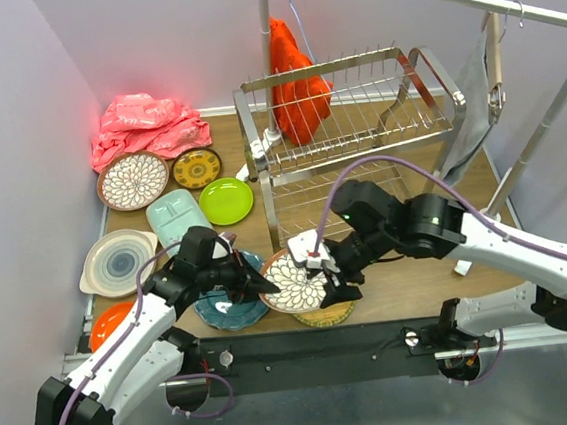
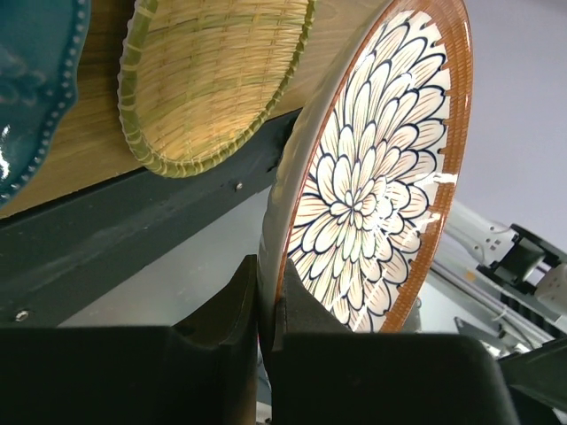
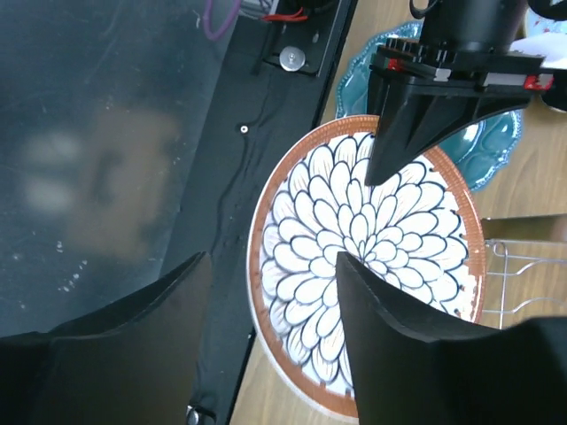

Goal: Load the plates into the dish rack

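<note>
Top view, with wrist views. The left gripper (image 2: 268, 301) is closed hard on the rim of a white petal-patterned plate with an orange-brown rim (image 1: 295, 284), gripping it at the plate's 9 o'clock edge. The right gripper (image 3: 270, 266) stands at the plate's 3 o'clock edge with its fingers spread wide and clasping nothing; whether a finger touches the plate cannot be told. The held plate is tilted and lies at 7 o'clock from the two-tier chrome wire dish rack (image 1: 355, 115), near the table's front edge. A round woven-yellow plate (image 1: 326, 316) shows at its 5 o'clock and a teal scalloped plate (image 1: 222, 309) at its 9 o'clock. A lime green round plate (image 1: 226, 200) and a mint rectangular divided tray (image 1: 179, 218) rest at 9 o'clock from the rack.
</note>
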